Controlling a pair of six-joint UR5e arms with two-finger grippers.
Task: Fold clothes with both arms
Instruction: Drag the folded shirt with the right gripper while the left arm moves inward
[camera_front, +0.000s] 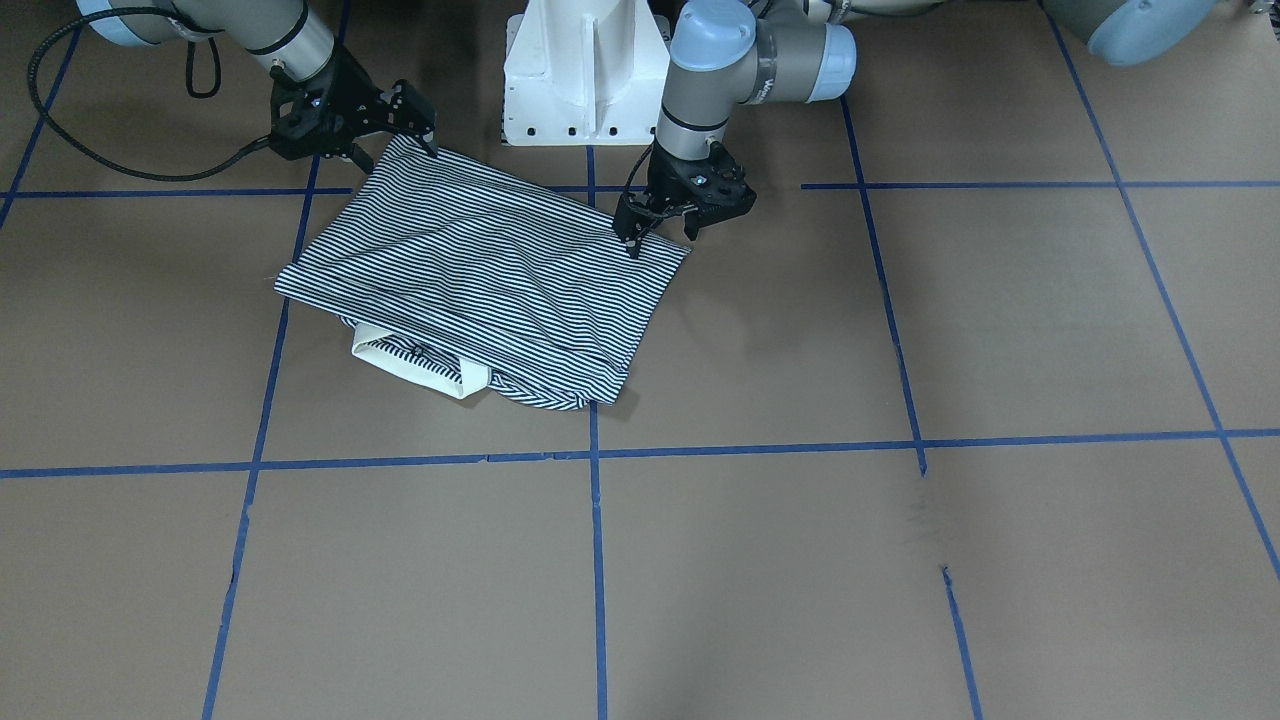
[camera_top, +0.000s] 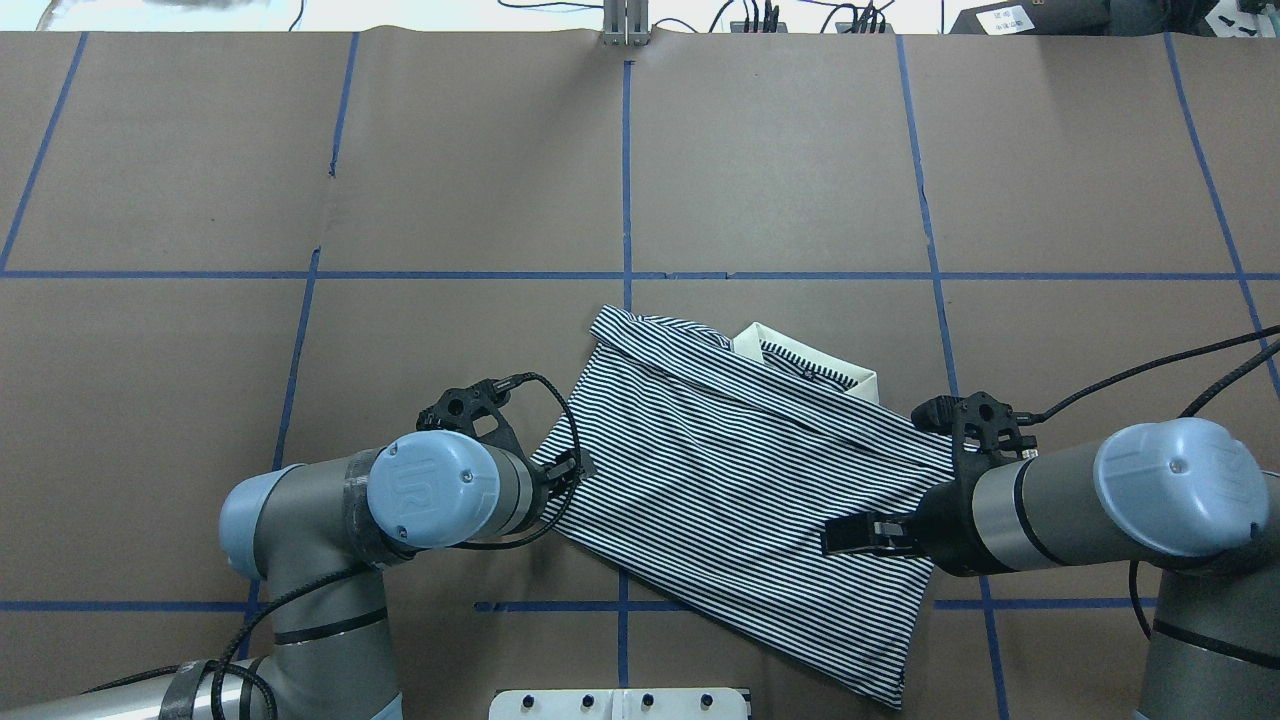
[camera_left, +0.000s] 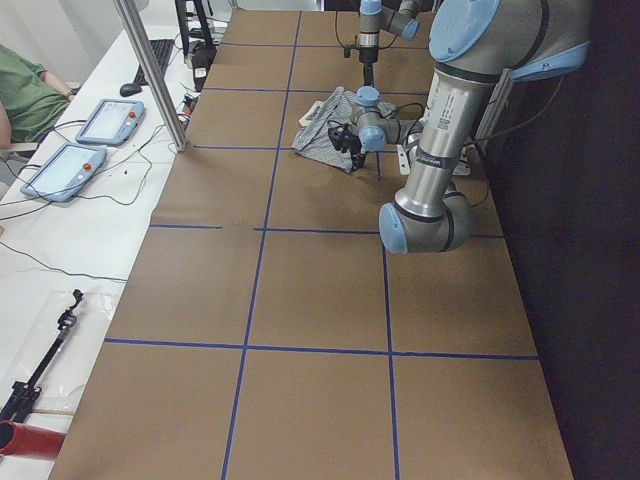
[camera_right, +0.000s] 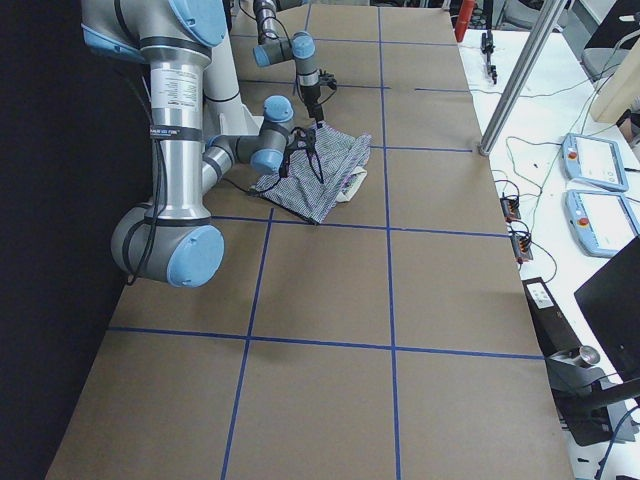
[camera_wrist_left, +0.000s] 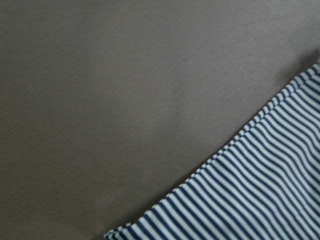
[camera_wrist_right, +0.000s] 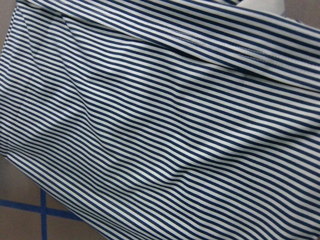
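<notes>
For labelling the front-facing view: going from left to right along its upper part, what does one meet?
Right gripper, white pedestal, left gripper. The striped polo shirt overlaps both grippers, so it is left out.

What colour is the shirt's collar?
Plain cream-white collar, clearest in the exterior front-facing view.
</notes>
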